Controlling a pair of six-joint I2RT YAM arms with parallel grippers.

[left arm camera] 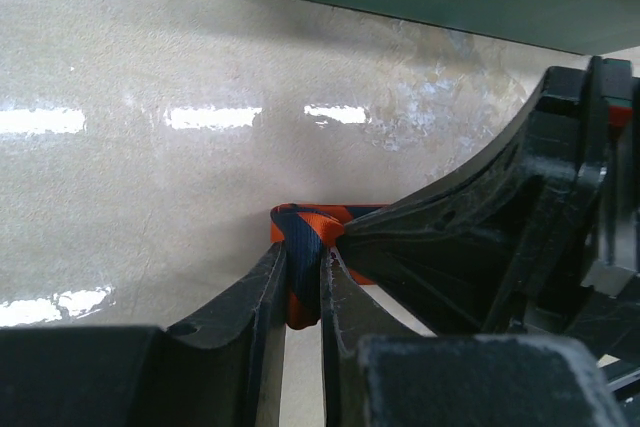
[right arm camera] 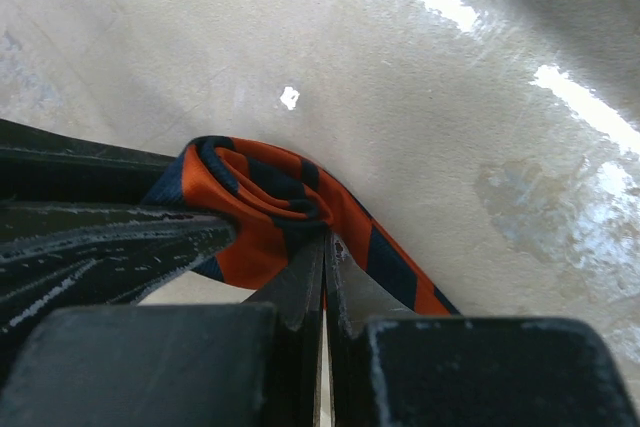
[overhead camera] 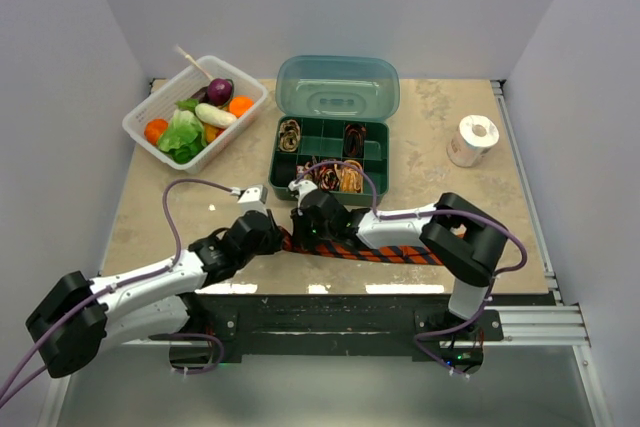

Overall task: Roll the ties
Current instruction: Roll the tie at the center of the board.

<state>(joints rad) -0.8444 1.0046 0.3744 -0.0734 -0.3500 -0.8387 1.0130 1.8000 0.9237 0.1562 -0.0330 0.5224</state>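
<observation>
Orange-red tie (overhead camera: 385, 251) with dark navy diagonal stripes lies flat along the near edge of the table (overhead camera: 450, 212), running from under the right arm leftward to a point between the two grippers, where its end is curled into a small loose coil. The left gripper (overhead camera: 280, 238) is clamped on that coiled end; in the left wrist view the striped fabric (left arm camera: 305, 237) sits squeezed between its two fingers (left arm camera: 268, 312), just above the tabletop. The right gripper (overhead camera: 300, 235) meets it from the other side, tip to tip. Its fingers (right arm camera: 302, 292) are drawn almost together at the edge of the curl (right arm camera: 265, 192), and they appear to nip a fold of the cloth, though the contact itself is hidden behind the tips. Farther back stands a green compartment box (overhead camera: 274, 155) with its lid (overhead camera: 337, 87) open, several small coiled ties (overhead camera: 345, 176) in its cells. A white basket (overhead camera: 133, 127) of toy vegetables sits at far left, a white tape roll (overhead camera: 472, 139) at far right.
</observation>
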